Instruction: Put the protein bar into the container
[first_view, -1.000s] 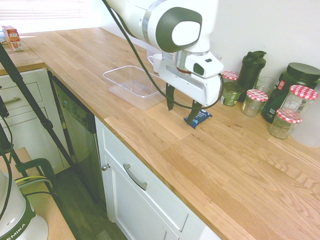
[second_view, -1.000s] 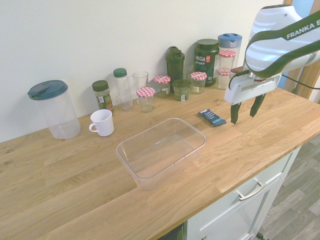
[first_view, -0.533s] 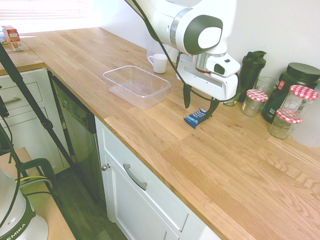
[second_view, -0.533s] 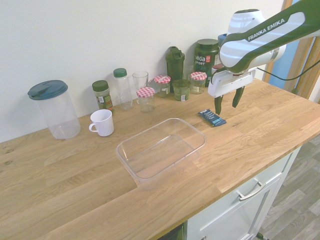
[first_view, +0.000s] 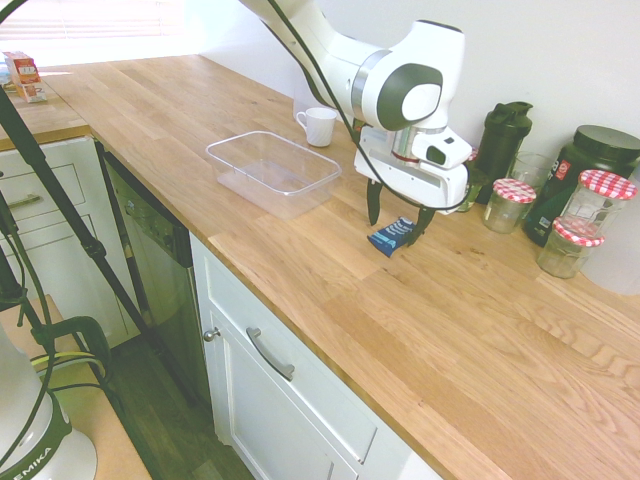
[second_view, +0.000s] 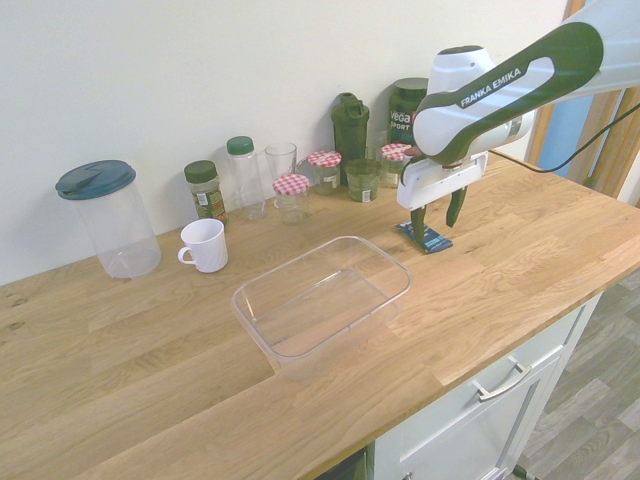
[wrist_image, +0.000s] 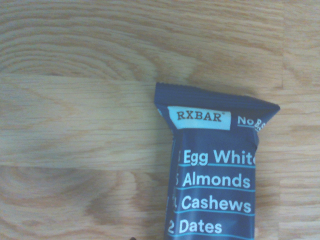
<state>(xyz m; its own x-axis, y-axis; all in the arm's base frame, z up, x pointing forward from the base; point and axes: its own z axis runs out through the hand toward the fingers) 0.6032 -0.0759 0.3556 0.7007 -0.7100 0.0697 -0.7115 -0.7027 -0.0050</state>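
First exterior view: my end effector (first_view: 398, 226) open, nothing gripped, just above the protein bar (first_view: 391, 236), which lies flat on the tabletop (first_view: 300, 290) near the container (first_view: 275, 175). Should centre fingers across its narrow width, lower straight, then close gently.

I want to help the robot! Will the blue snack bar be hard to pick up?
The bar is probably light, being small, and fairly stiff, since it lies straight. Its smooth, slightly shiny wrapper might slip, but its flat shape shouldn't roll.
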